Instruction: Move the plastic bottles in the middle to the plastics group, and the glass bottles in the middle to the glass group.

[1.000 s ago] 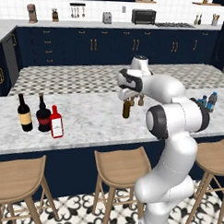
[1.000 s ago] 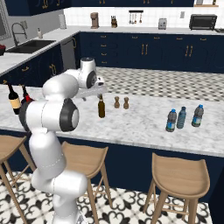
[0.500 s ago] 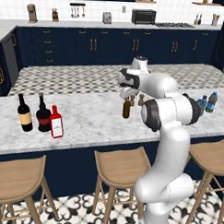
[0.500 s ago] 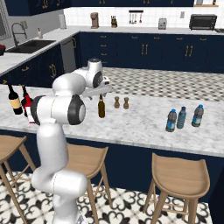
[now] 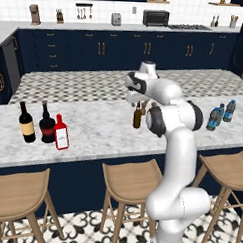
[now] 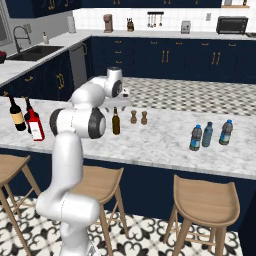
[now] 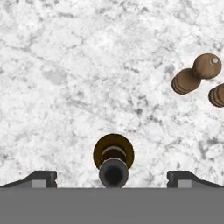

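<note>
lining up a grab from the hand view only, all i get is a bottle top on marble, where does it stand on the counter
Observer: The brown bottle stands upright mid-counter, just left of two small wooden shakers in the right base view.
Operator: is the gripper on it yet
Observer: No. The gripper is open above the bottle's top, one fingertip far out on each side of it.
Operator: where's the glass group
Observer: The two dark wine bottles stand at the counter's left end, with the red bottle already beside them.
Operator: and the plastics
Observer: Three water bottles stand together toward the right end.
</note>
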